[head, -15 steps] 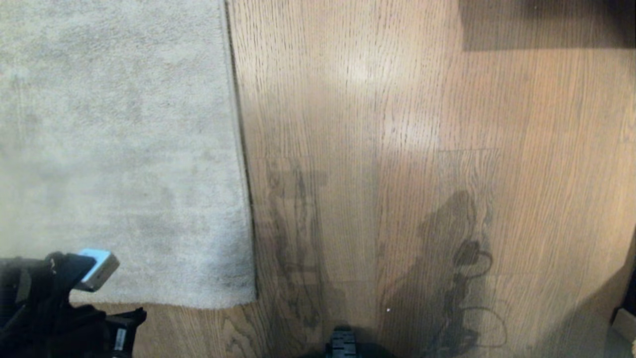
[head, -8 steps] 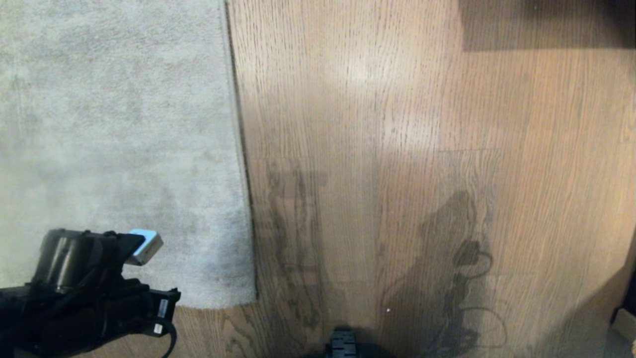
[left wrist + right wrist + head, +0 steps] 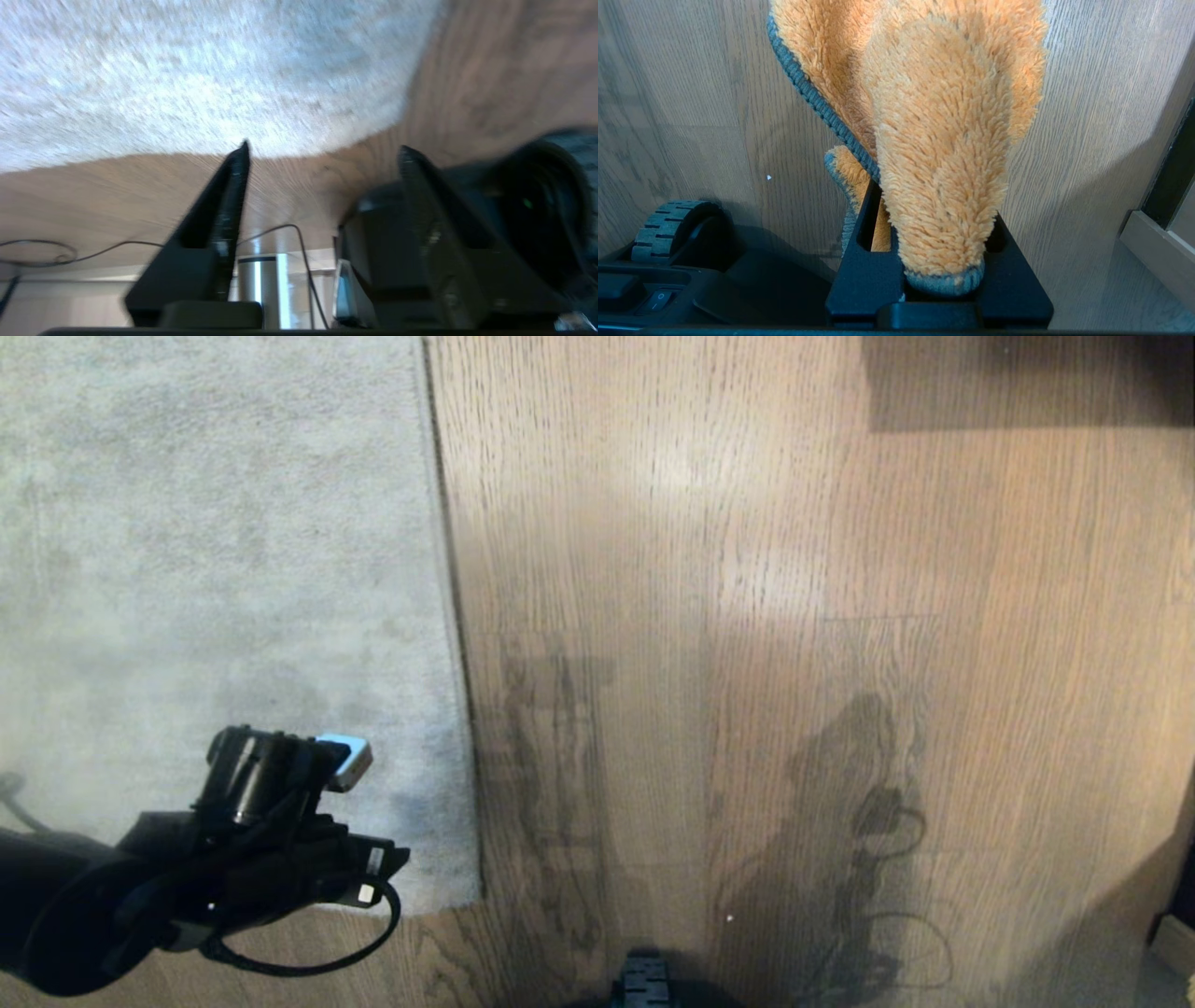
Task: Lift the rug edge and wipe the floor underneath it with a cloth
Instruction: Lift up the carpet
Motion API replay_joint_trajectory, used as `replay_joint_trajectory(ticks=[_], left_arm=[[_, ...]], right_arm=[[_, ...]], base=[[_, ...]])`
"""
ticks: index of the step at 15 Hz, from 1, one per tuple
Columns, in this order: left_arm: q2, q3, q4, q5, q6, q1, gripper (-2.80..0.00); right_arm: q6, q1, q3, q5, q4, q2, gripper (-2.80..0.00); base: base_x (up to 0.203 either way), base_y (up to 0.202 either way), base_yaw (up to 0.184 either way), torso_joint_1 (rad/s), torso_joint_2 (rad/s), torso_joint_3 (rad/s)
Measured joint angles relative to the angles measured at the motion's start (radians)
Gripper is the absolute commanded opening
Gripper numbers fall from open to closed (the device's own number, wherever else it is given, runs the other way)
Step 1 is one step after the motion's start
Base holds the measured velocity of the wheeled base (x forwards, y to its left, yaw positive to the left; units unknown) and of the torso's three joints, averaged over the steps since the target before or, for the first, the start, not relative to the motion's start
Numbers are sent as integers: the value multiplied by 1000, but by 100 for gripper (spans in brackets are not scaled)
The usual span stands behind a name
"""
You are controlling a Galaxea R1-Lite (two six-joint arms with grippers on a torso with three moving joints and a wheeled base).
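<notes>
Grey rug corner lies flat, just ahead of the left gripper!
Jaws spread, empty, beside the near border; right gripper off-camera clamps the orange cloth.

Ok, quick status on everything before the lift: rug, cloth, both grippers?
Rug edge: flat on the floor, not lifted.
Cloth: clamped in the right gripper.
Left gripper: jaws open, empty, above the rug corner.
Right gripper: shut on cloth, outside the head view.
</notes>
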Motion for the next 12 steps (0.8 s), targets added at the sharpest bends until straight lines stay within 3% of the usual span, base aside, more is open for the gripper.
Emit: replay_joint_trajectory(ticks=[3, 12], left_arm=[[67, -67, -1, 64, -5, -32, 0], [240, -294, 10, 141, -10, -89, 0]], right_arm=[[0, 0, 0, 0, 0, 0, -280], [0, 0, 0, 0, 0, 0, -280]], base=[[0, 0, 0, 0, 0, 0], [0, 0, 0, 0, 0, 0]])
